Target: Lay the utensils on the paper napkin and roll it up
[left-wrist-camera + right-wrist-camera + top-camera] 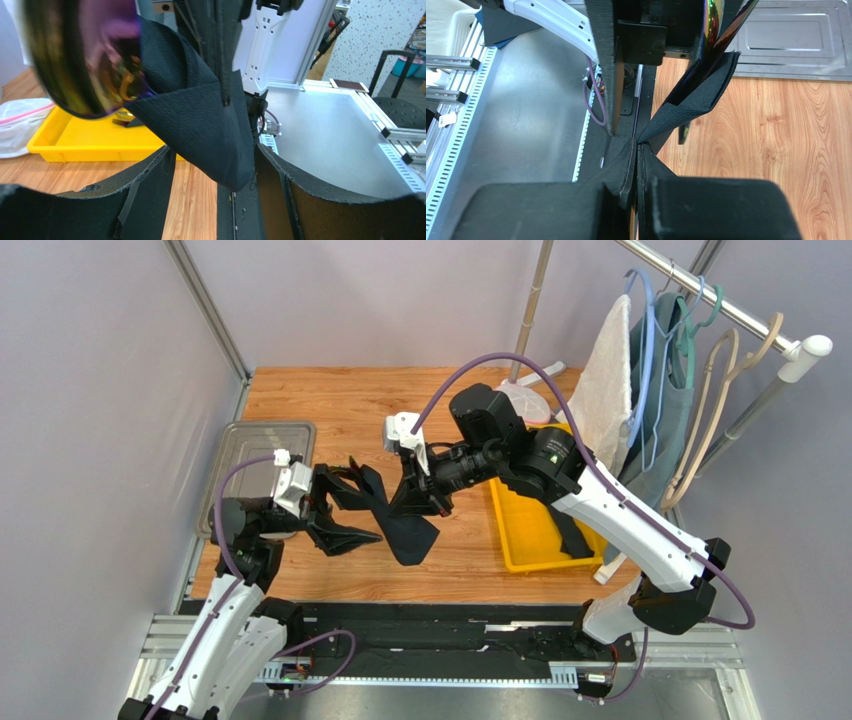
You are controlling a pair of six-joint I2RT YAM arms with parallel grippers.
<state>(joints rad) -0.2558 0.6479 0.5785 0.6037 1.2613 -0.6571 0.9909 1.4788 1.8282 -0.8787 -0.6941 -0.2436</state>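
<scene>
Far L: flat grey metal tray (262, 445) on wood-grain table (350, 400). Next, left gripper (352, 506), jaws spread either side of the paper napkin (405, 525): matte black, finely textured, folded, hanging mid-air. Mostly hidden in top view, plain in L wrist view: glossy purple-gold curved head, prob. a spoon-type utensil (75, 55), tucked in the fold. Then right gripper (418, 502), jaws pressed together, pinching a napkin corner, clearest in R wrist view. Far R: yellow plastic bin (525, 535)

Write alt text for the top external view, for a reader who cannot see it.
Two robot arms meet over a wooden table: the right gripper pinches a crumpled black paper napkin, and the left gripper, jaws open, flanks its other end. A yellow tray sits right, a grey tray left.
</scene>
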